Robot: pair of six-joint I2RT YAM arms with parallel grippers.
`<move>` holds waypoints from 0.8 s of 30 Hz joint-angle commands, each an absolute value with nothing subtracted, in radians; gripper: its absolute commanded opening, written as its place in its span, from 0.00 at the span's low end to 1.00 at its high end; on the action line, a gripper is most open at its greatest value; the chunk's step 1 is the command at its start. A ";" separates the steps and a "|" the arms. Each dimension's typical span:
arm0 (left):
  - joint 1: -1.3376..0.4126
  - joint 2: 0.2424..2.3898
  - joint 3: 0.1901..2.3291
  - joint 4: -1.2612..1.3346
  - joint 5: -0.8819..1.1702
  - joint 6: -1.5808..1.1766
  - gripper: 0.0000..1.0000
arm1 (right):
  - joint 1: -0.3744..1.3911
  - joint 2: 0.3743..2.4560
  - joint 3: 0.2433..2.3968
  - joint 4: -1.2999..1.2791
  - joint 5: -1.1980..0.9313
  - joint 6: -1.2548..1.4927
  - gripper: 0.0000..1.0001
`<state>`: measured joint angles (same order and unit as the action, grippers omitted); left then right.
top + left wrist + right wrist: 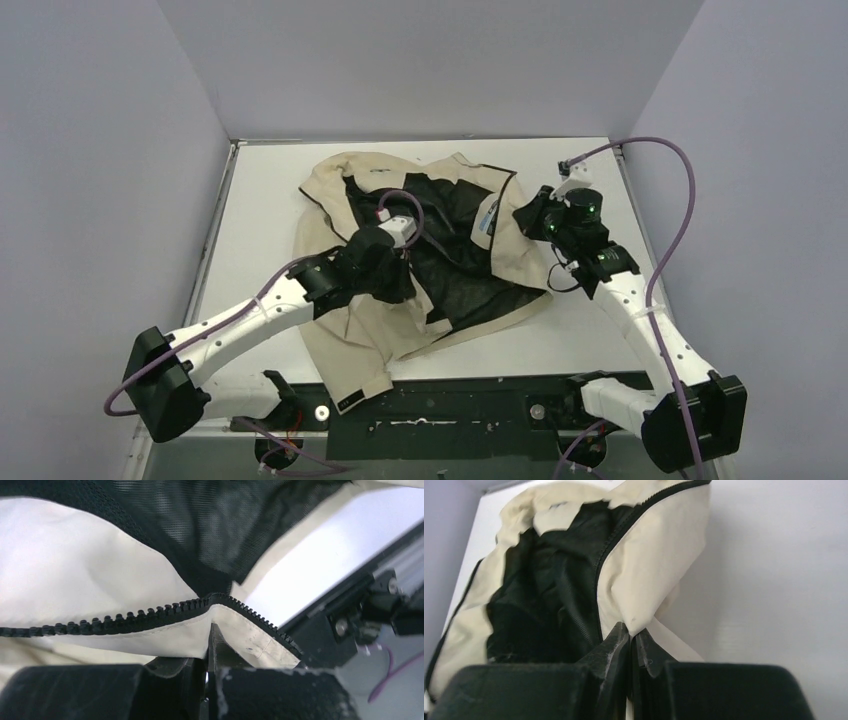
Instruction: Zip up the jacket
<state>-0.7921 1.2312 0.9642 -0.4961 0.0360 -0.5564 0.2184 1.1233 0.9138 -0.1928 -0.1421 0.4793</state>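
The beige jacket (340, 200) lies open on the white table (600, 330), its black lining (450, 250) facing up. My left gripper (400, 280) is shut on the jacket's front edge; in the left wrist view its jaws (208, 635) pinch the beige fabric just under the dark zipper teeth (125, 617). My right gripper (525, 215) is shut on the right front panel; in the right wrist view it (631, 632) pinches a fold of beige fabric (649, 575) beside the zipper edge (606, 555). The zipper slider is not visible.
A white label (487, 215) shows on the lining near my right gripper. Grey walls enclose the table on three sides. A black mounting rail (450, 405) runs along the near edge, and a sleeve (355, 375) hangs toward it. Purple cables trail from both arms.
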 commanded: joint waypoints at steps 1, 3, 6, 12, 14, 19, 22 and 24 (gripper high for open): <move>-0.907 1.240 0.987 -0.442 0.083 -0.583 0.00 | 0.257 1.009 0.872 -0.220 -0.317 0.471 0.00; -0.941 1.254 0.950 -0.408 0.105 -0.612 0.00 | 0.262 0.971 0.852 -0.252 -0.349 0.475 0.00; -0.989 1.305 0.914 -0.370 0.106 -0.640 0.00 | 0.266 0.932 0.828 -0.300 -0.404 0.479 0.00; -1.045 1.432 0.888 -0.313 0.124 -0.672 0.00 | 0.285 0.881 0.715 -0.350 -0.506 0.482 0.00; -1.058 1.471 0.877 -0.299 0.130 -0.675 0.00 | 0.293 0.873 0.671 -0.358 -0.519 0.481 0.00; -1.067 1.569 0.841 -0.256 0.155 -0.691 0.00 | 0.306 0.879 0.582 -0.355 -0.528 0.482 0.00; -1.067 1.627 0.826 -0.239 0.149 -0.692 0.00 | 0.309 0.906 0.539 -0.329 -0.507 0.489 0.00; -1.066 1.669 0.821 -0.225 0.153 -0.689 0.00 | 0.314 0.944 0.519 -0.303 -0.491 0.492 0.00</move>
